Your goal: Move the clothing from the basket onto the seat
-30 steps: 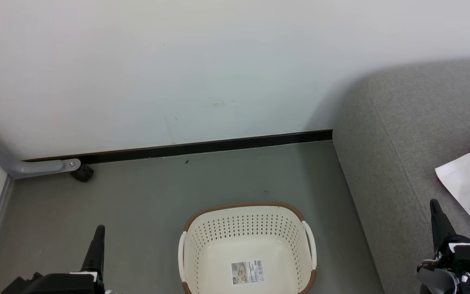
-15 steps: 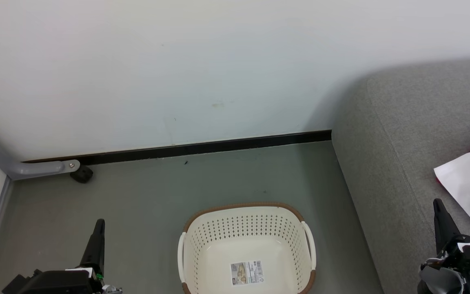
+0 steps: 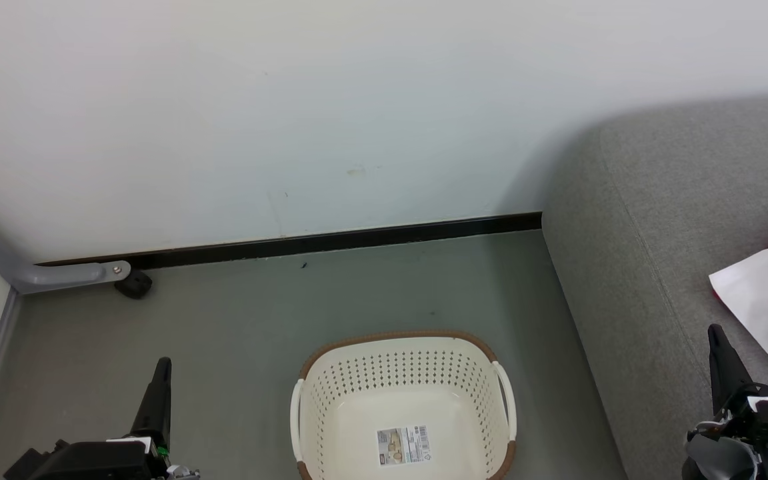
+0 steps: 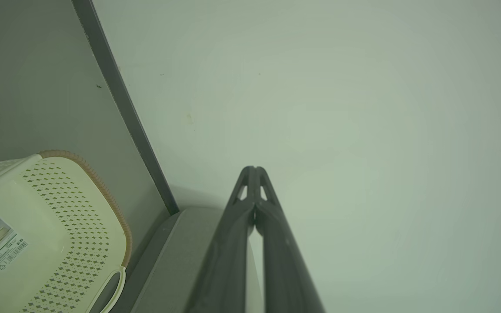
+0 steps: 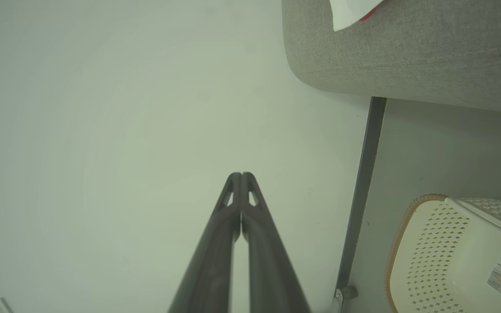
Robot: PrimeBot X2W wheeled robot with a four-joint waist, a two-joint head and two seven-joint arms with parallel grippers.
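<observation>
Sitting on the floor (image 3: 257, 320), basket (image 3: 397, 370) shows its paper label (image 3: 404, 445); clothing (image 3: 767, 303) lies right of basket on seat (image 3: 657, 220). Left gripper (image 3: 164, 365) and right gripper (image 3: 713, 331) flank basket, fingers clenched together.

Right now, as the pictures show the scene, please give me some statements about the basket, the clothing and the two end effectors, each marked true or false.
1. The clothing lies on the sofa. True.
2. The basket holds a garment. False: just a paper label lies in it.
3. The left end effector is shut and empty. True.
4. The right end effector grips the clothing. False: it is shut, with nothing between its fingers.
5. The basket stands on the sofa. False: it stands on the floor beside the sofa.
</observation>
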